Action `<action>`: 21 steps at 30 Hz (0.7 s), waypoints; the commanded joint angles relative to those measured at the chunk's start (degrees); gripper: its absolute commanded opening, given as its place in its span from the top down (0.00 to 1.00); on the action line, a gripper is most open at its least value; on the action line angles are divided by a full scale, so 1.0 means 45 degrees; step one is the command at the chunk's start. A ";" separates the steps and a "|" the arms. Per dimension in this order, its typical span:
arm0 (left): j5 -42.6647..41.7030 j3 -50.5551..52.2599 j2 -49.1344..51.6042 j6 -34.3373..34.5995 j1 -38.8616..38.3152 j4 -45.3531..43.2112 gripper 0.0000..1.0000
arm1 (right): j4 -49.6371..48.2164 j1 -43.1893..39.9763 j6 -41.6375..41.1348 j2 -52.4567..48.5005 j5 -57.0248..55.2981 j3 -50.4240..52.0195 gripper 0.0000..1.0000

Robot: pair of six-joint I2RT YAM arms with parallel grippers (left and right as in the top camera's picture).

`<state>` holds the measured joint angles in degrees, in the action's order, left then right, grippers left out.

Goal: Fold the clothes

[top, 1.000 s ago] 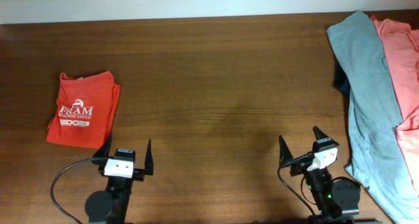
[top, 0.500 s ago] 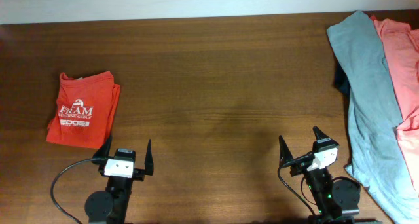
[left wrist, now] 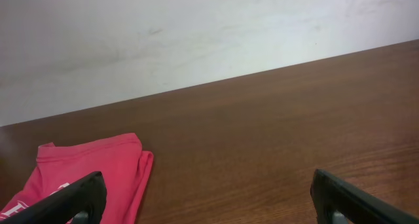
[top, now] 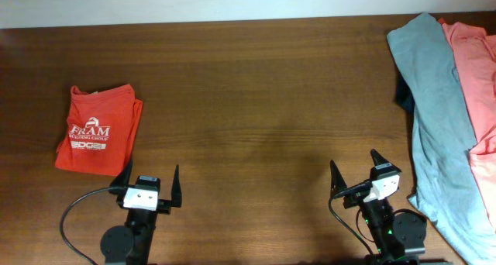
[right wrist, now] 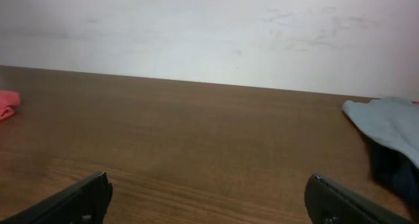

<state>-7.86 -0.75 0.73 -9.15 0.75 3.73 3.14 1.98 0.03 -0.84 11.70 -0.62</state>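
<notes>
A red-orange T-shirt with white lettering lies folded at the table's left; its edge shows in the left wrist view. At the right edge a grey-blue shirt lies spread out, overlapping a salmon-pink one. The grey-blue shirt also shows in the right wrist view. My left gripper stands open near the front edge, just below the red-orange shirt, holding nothing. My right gripper is open too, left of the grey-blue shirt, with bare wood between its fingers.
A dark garment peeks out from under the grey-blue shirt's left edge. The brown wooden table ends at a pale wall along the back. A cable loops beside the left arm's base.
</notes>
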 commanded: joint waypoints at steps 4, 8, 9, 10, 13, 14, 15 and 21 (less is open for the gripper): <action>0.0049 0.0049 -0.0087 0.0155 -0.0049 0.0049 0.01 | 0.0063 0.0092 -0.0015 0.0107 -0.0029 0.0068 0.01; 0.0049 0.0049 -0.0087 0.0160 -0.0049 0.0044 0.01 | 0.0068 0.0092 -0.0185 0.0107 -0.0034 0.0068 0.01; 0.0049 0.0049 -0.0087 0.0160 -0.0049 0.0044 0.01 | 0.0068 0.0092 -0.0277 0.0107 -0.0029 0.0068 0.01; 0.0049 0.0049 -0.0087 0.0160 -0.0049 0.0044 0.01 | 0.0068 0.0092 -0.0418 0.0107 -0.0039 0.0068 0.01; 0.0049 0.0049 -0.0087 0.0223 -0.0049 0.0049 0.01 | 0.0151 0.0078 -0.0539 0.0087 -0.0078 0.0010 0.01; 0.0049 0.0049 -0.0087 0.0316 -0.0049 0.0049 0.01 | 0.0248 0.0073 -0.0539 0.0083 -0.0078 -0.0068 0.01; 0.0049 -0.0005 -0.0087 0.0675 -0.0049 0.0053 0.01 | 0.0510 0.0053 -0.0539 0.0073 -0.0078 -0.0287 0.01; 0.0049 -0.0957 -0.0039 0.2293 -0.0049 0.0398 0.01 | 0.2861 0.0053 -0.0534 -0.0466 -0.0879 -0.2254 0.01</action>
<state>-7.86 -1.37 0.73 -3.99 0.75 4.58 12.69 1.98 -1.56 -1.32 10.52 -4.95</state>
